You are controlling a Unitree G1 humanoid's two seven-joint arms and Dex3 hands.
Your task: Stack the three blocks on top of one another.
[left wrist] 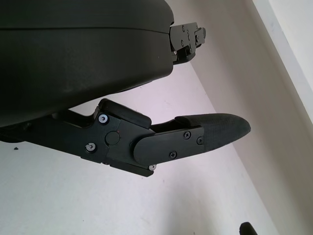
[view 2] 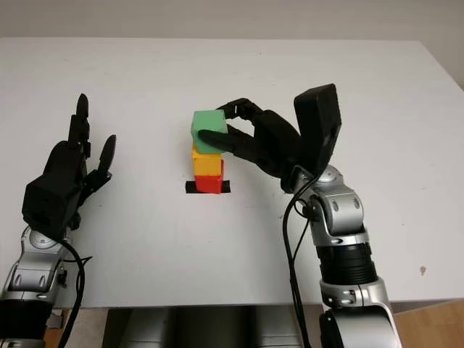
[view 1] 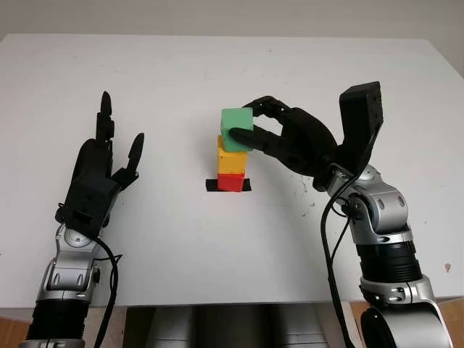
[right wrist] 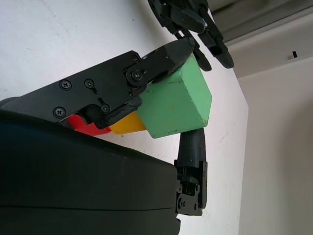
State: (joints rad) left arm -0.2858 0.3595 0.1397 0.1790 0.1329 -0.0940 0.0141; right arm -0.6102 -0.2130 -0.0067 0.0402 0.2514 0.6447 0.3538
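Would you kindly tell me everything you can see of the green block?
The green block is a plain matte cube with slightly rounded edges, perhaps foam or painted wood. It sits topmost in the stack, on the yellow block, which stands on the red block. It looks turned a little and shifted off the yellow block's edges. The right hand grips it, fingers on opposite sides.

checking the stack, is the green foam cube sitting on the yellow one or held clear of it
On it: the green foam cube sits atop the yellow cube, skewed, with the right hand gripping it.
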